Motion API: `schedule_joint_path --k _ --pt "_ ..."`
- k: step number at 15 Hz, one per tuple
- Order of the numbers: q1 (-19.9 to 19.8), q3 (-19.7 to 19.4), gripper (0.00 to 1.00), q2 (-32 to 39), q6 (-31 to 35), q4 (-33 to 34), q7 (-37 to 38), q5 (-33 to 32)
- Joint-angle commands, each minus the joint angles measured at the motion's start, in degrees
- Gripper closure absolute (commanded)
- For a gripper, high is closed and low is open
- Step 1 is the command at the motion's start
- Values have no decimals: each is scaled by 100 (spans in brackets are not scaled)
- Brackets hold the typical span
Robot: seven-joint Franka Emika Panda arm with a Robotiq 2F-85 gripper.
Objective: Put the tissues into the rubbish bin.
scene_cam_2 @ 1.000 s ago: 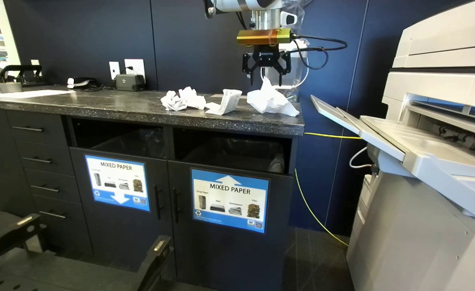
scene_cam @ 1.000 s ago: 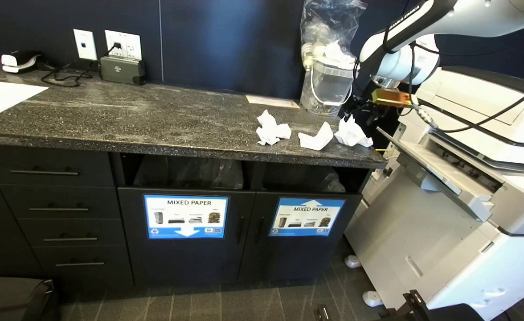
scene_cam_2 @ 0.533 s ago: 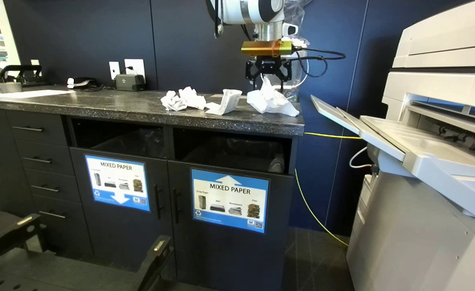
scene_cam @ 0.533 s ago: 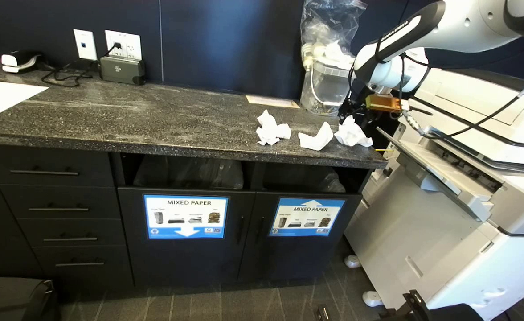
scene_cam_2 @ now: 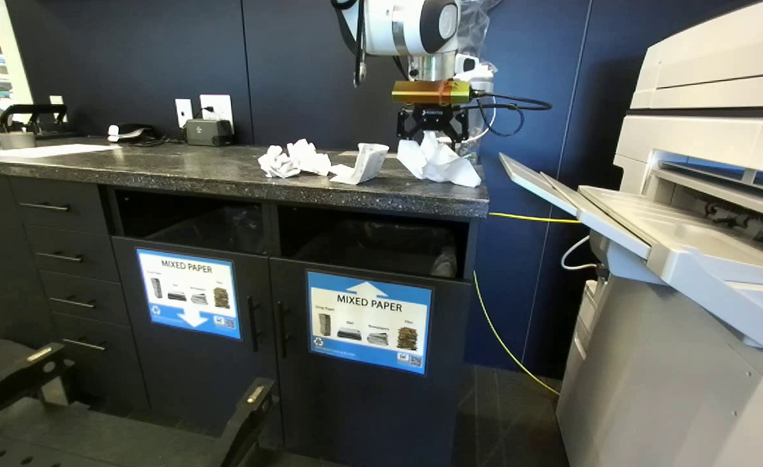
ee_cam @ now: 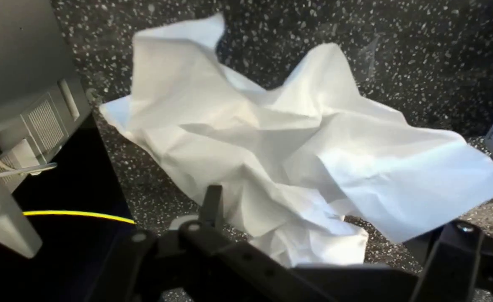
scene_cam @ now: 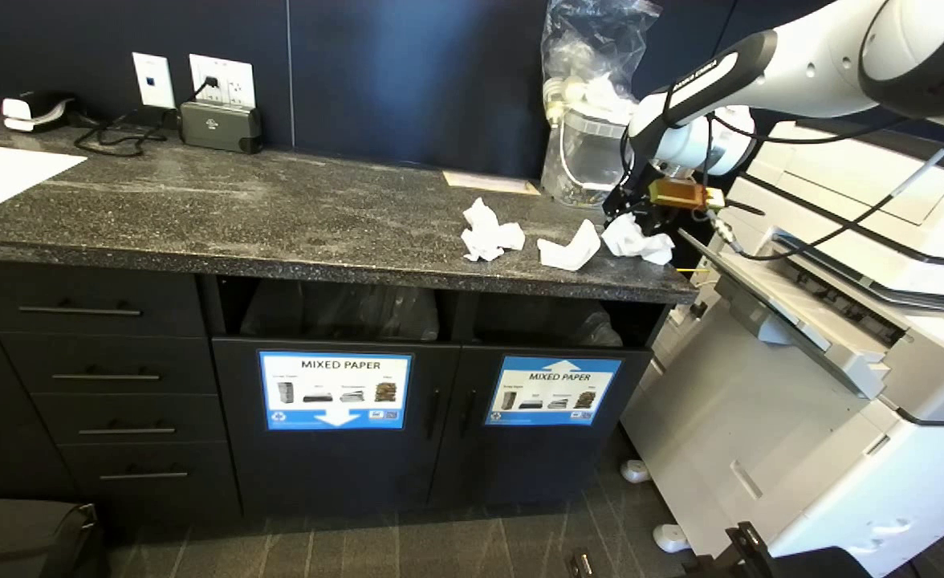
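Nearest tissue (ee_cam: 271, 147): thin white paper, matte, crumpled into soft ridges and pointed corners; on the counter (scene_cam: 319, 201) at the fingertips, partly hiding them in an exterior view.
Fingers (ee_cam: 214, 205): black, jointed, wide apart; the tissue spreads across the gap between them, and whether they touch it cannot be told.
Other tissues: a curved, folded tissue (scene_cam_2: 367, 162) just left of the fingers in both exterior views; beyond it, a two-lobed crumpled tissue (scene_cam: 488, 237), one piece or two unclear.
Counter: dark, flecked with pale specks, beneath the fingers.
Rubbish bins (scene_cam_2: 445, 263): two cabinet openings with crinkled plastic liners (scene_cam: 408, 309), below the fingers, the counter in between.
Clear tub (scene_cam: 588, 164): plastic, white-handled, near the fingers and beyond them, a crinkled bag (scene_cam: 600, 48) above it.
Printer (scene_cam_2: 660, 389): pale, boxy, right of the fingers, its tilted tray (scene_cam_2: 550, 187) nearer them.
Signs (scene_cam_2: 370, 321): blue and white, below the fingers, both "MIXED PAPER", one arrow up, one down.
Gripper (scene_cam_2: 432, 137): "ROBOTIQ" in small white capitals above the fingers.
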Motion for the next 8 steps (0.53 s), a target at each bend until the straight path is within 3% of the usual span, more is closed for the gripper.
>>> schedule_joint_path --k 1,8 --pt "-134 141 0 322 -263 583 -126 26" --pt "-164 160 0 619 -530 1043 -117 29"
